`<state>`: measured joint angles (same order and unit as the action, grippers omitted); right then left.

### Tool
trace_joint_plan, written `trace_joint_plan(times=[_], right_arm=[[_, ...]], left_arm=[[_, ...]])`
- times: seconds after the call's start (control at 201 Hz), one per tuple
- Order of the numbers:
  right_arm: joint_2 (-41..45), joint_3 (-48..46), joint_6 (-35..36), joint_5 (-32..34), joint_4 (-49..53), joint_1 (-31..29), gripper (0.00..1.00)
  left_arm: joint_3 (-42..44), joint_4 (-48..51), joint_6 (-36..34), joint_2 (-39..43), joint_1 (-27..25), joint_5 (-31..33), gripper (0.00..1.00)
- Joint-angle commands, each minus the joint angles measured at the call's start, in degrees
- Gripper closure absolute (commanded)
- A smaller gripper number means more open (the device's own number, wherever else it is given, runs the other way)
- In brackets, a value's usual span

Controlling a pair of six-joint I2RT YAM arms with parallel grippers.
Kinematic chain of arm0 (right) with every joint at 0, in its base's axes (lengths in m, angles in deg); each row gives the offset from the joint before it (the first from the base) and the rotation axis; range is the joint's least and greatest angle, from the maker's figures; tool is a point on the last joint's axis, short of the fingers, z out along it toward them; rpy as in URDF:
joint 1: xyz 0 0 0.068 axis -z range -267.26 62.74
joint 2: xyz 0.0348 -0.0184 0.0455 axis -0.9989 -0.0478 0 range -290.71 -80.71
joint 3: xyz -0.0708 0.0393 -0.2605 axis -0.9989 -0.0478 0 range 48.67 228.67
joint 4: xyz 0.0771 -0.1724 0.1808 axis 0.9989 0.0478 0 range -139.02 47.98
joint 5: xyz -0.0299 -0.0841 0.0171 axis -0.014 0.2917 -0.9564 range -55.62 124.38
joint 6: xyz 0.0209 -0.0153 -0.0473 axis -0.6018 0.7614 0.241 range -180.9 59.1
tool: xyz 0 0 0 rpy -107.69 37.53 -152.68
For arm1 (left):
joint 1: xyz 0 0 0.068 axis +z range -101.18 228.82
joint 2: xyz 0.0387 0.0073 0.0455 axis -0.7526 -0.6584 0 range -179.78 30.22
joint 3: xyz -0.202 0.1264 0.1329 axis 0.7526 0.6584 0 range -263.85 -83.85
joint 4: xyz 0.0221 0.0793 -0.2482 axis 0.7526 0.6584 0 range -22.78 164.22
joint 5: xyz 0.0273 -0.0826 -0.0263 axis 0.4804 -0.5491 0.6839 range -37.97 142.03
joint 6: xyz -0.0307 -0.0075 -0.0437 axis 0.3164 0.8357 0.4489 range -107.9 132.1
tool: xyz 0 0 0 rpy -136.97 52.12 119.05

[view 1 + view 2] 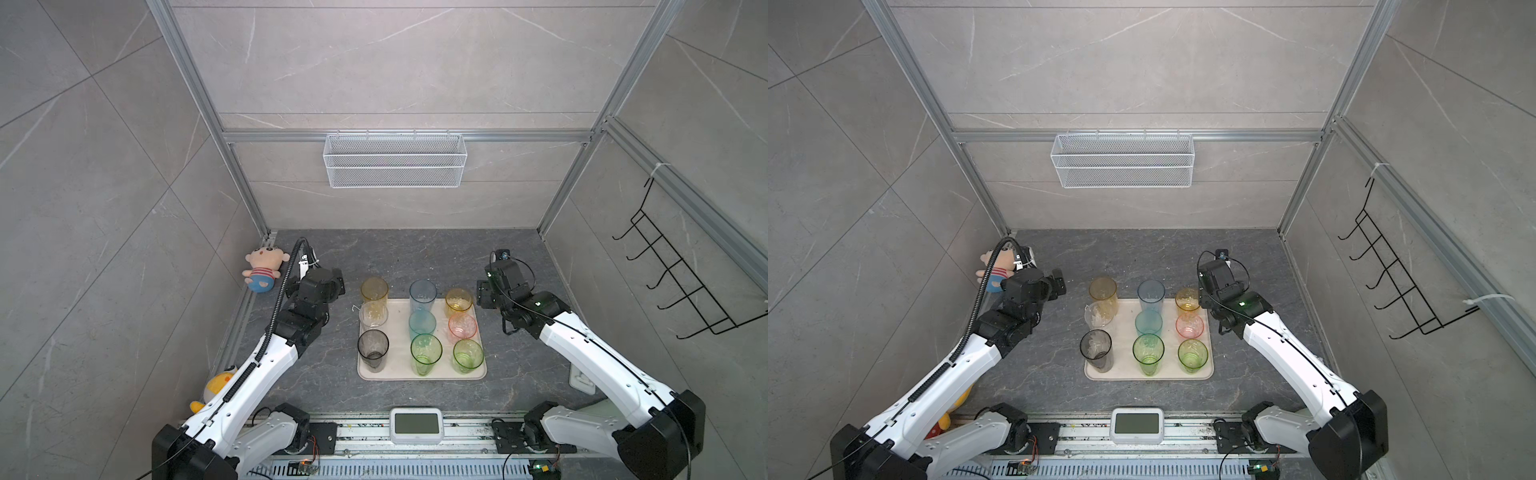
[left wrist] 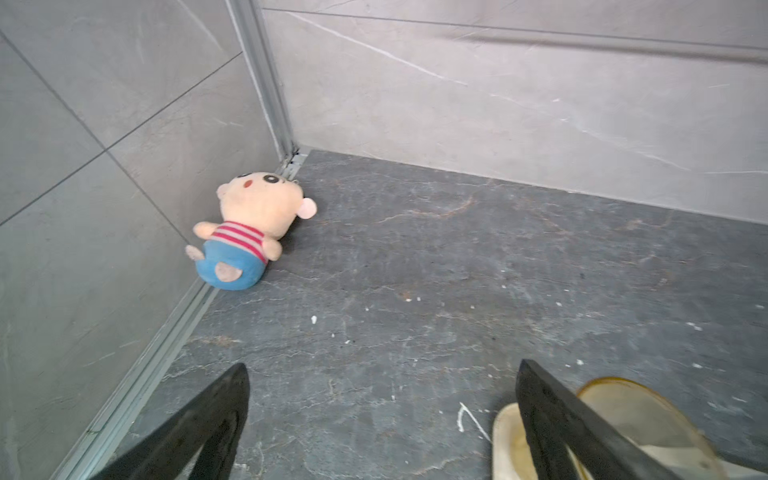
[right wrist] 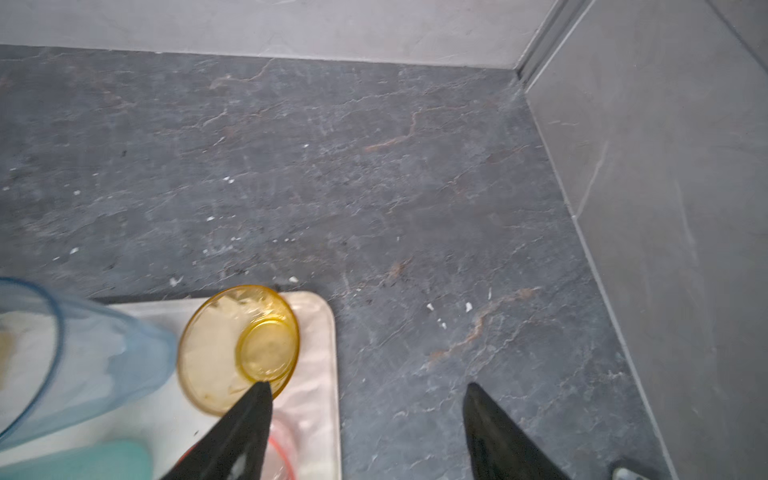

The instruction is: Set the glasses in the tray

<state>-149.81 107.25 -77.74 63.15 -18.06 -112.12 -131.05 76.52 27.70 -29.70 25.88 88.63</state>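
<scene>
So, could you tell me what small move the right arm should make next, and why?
Probably lift the right end effector straight up and away. Its jaws stand open with nothing between them, one fingertip sits close beside the yellow tumbler, which stands upright in a corner of the tray, so a sideways move might tip it.

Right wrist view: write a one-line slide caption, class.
Open right gripper beside a short yellow tumbler standing in a corner of the cream tray, tall blue tumbler alongside.

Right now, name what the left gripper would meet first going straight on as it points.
Probably the light grey back wall; the open left gripper aims between the striped plush doll and the amber tumbler.
</scene>
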Motion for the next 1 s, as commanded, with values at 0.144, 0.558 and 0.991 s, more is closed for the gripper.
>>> trace_joint_plan(times=[0.144,0.558,0.991], right_arm=[[3.71,-16.0,4.36,6.44,-28.1,4.8,0.21],[-7.98,-21.31,0.59,3.85,-37.57,16.07,0.22],[-16.89,-26.08,9.09,-12.21,-57.8,21.11,0.04]], left_arm=[[8.82,-15.9,-1.32,-2.22,11.63,3.09,0.0],[20.32,-36.95,-8.7,-13.88,14.06,7.48,0.0],[22.65,-51.84,-13.65,-24.42,17.49,-2.32,0.0]])
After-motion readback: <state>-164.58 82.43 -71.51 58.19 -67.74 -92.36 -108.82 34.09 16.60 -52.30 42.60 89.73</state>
